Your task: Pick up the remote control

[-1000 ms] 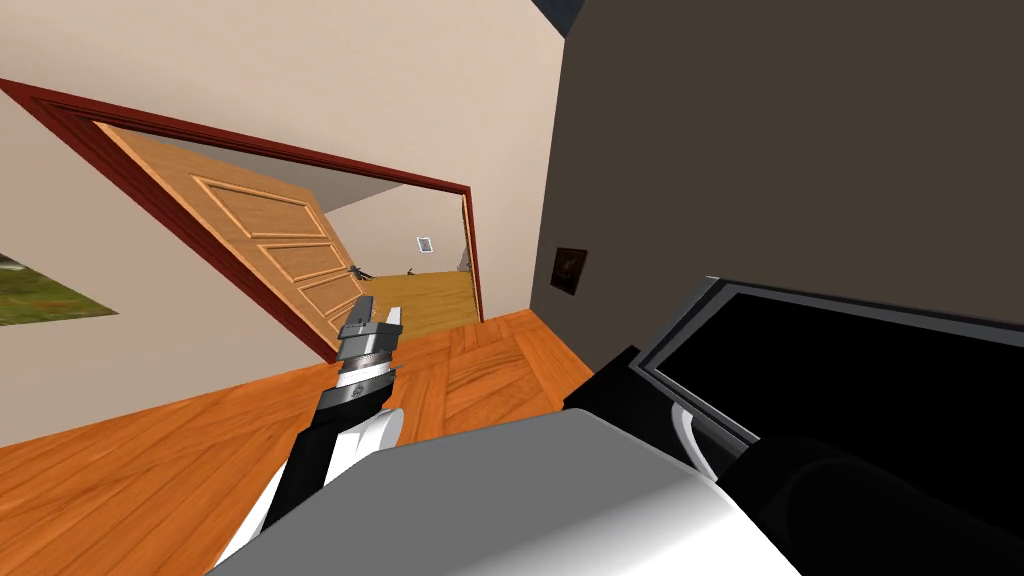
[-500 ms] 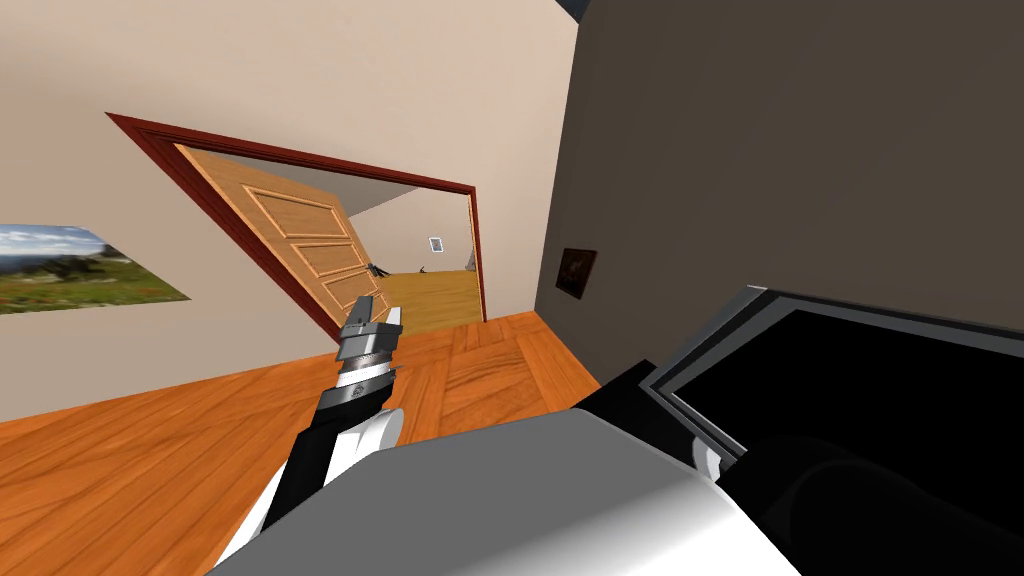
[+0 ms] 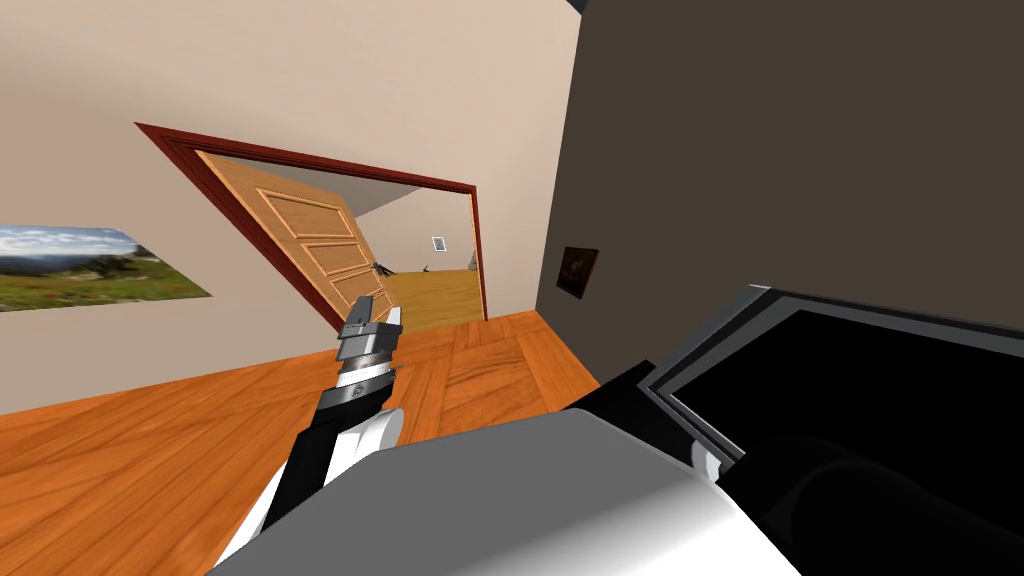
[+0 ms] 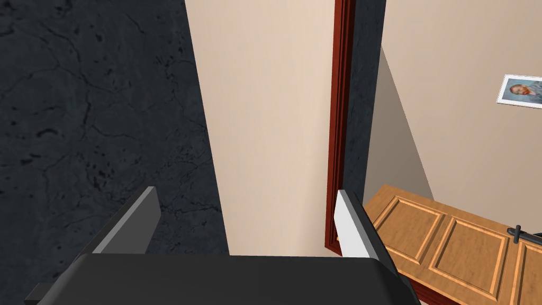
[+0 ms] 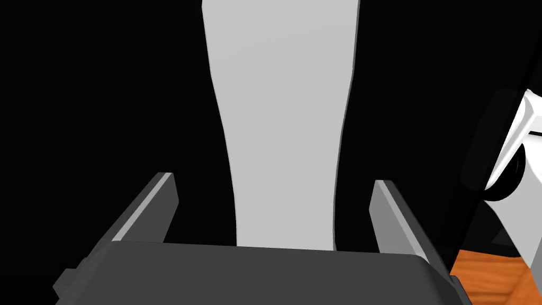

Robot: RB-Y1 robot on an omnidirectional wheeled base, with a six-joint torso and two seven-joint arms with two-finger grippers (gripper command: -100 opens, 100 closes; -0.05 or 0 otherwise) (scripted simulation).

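My left gripper (image 3: 380, 312) is held out ahead of my chest above the orange wood floor (image 3: 150, 450), pointing toward an open doorway (image 3: 440, 280). In the left wrist view this gripper (image 4: 243, 212) is open with nothing between its fingers (image 4: 346, 220). My right gripper (image 5: 272, 201) is also open and holds nothing; a light grey strip (image 5: 280, 106) runs past it against black surfaces.
A large black screen in a grey frame (image 3: 700, 360) stands close on my right against a dark brown wall (image 3: 780, 150). The wooden door (image 3: 310, 250) in its red frame (image 3: 478, 250) stands open onto another room. A landscape picture (image 3: 80, 265) hangs on the beige wall.
My whole view has swung left: the doorway, the landscape picture and the screen have all slid to the right. The left arm keeps its pose in front of my chest.
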